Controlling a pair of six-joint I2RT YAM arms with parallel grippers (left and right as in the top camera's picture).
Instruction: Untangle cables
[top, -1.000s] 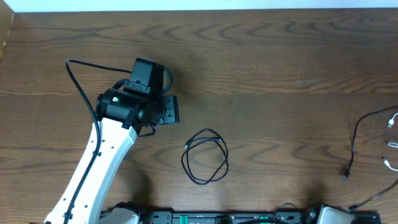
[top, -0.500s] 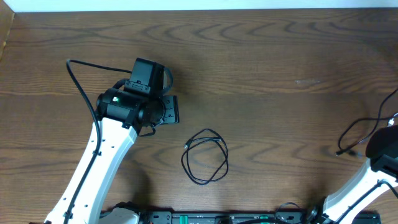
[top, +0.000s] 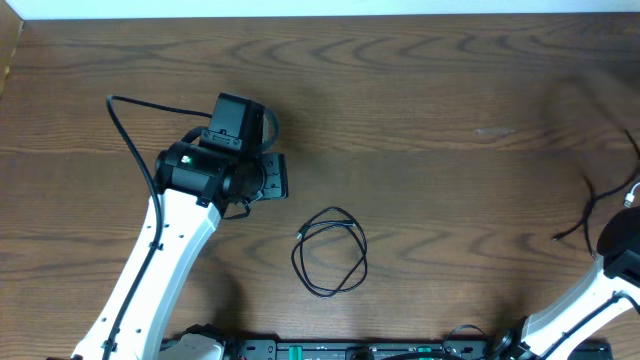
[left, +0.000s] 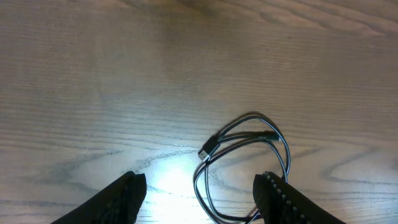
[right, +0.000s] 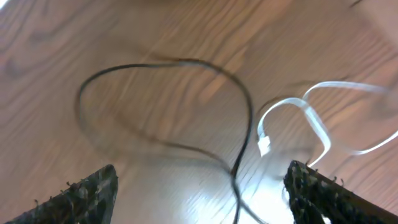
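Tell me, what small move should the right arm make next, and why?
Probably lower the open right gripper onto the thin black cable running between its fingers, close, and draw it away from the thin white cable: the two lie close together there, side by side.

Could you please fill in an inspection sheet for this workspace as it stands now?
Surface: wooden table, dark grain.
Job's things: black cable coiled at centre, alone; second black cable beside a white cable at the right edge, blurred.
Clutter: nothing seen.
Grippers: left gripper open above the coil; right gripper open over the right-hand pair, nothing visibly gripped.
Cables: arm wire looping off the left arm.
Surroundings: pale strip beyond the far edge.
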